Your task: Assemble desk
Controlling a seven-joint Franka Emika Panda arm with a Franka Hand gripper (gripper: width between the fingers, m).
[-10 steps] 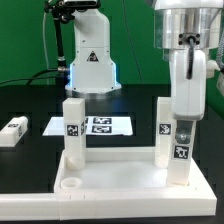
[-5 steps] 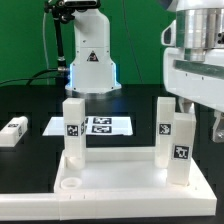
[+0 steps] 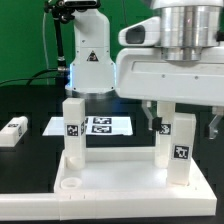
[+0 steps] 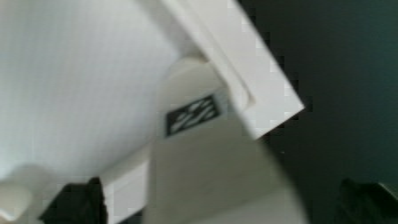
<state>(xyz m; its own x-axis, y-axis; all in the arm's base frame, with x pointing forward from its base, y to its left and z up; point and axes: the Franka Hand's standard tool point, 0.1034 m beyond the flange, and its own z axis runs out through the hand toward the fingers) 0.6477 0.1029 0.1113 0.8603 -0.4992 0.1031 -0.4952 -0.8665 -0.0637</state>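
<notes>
Gripper (image 3: 183,118) spread wide over the desk's right side, holding nothing.

The panel (image 3: 115,185) sits on the black tabletop (image 3: 25,160) up front, with three legs upright on it: the left leg (image 3: 73,128) on the exterior view's left, and the rear leg (image 3: 163,135) and front leg (image 3: 181,152) close together on its right. The loose leg (image 3: 12,132) lies well off to the left, and the marker board (image 3: 100,125) lies behind the panel.

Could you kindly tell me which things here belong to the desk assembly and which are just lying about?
Job: desk panel; lone upright leg at the exterior view's left; rear upright leg and front upright leg at its right; fourth leg lying on the table; open gripper.
Lying about: marker board.
</notes>
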